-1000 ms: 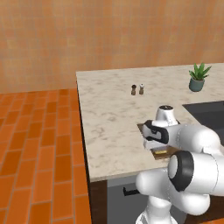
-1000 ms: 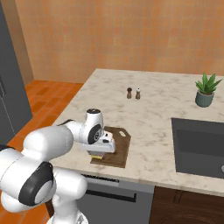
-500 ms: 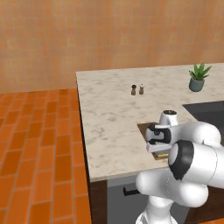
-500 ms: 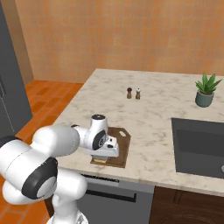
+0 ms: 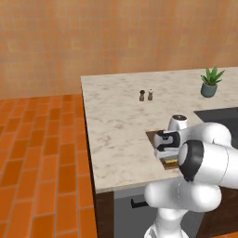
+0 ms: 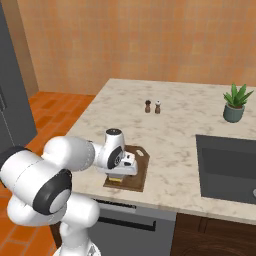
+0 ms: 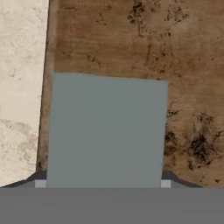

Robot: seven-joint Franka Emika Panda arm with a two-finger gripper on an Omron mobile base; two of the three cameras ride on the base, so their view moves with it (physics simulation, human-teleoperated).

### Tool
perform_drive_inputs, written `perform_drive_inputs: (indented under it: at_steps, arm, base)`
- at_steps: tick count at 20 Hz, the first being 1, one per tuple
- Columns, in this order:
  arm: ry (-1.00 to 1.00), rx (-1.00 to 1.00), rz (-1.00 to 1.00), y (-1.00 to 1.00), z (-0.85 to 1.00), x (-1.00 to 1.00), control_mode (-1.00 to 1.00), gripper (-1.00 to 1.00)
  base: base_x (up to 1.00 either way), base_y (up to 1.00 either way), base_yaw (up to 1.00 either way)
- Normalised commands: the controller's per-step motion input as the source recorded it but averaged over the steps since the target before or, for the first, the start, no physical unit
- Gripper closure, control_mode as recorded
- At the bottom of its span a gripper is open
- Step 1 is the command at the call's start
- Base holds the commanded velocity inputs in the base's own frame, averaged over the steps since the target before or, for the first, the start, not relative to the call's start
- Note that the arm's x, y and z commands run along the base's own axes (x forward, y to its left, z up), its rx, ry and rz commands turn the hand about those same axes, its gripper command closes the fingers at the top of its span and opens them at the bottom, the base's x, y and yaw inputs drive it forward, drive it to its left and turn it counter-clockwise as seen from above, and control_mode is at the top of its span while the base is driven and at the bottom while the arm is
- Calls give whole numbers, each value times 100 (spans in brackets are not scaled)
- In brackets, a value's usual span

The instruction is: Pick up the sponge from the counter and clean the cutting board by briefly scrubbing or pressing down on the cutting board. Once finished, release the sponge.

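Observation:
The grey-blue sponge (image 7: 107,131) lies flat on the dark brown cutting board (image 7: 183,65), close to the board's edge where the marbled counter (image 7: 19,87) begins. My gripper (image 7: 103,181) is shut on the sponge, a dark fingertip at each side of it. From the base views the hand is low over the cutting board (image 6: 139,175) (image 5: 153,135), with the sponge's yellow layer (image 6: 117,177) (image 5: 169,161) peeking out beneath my gripper (image 6: 120,172) (image 5: 168,155). The hand hides most of the sponge there.
Two small shakers (image 6: 152,106) (image 5: 145,95) stand mid-counter. A potted plant (image 6: 235,102) (image 5: 210,82) is at the far right, and the dark sunken sink (image 6: 227,167) lies right of the board. The counter's front edge (image 6: 150,200) runs just below the board.
The hand has stayed low with the sponge, keeping it on the cutting board. The board and the other things have stayed put.

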Motion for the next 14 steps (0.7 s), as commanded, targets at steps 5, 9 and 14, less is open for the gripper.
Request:
perform_drive_inputs:
  at_steps: [5,9,14]
  arm:
    - [-10,0,-2,11,0,41,-100,100]
    - [0,0,-4,1,0,59,-100,100]
    - [-1,0,-5,0,0,75,-100,100]
  base:
    - [0,0,0]
    - [0,0,0]
    - [0,0,0]
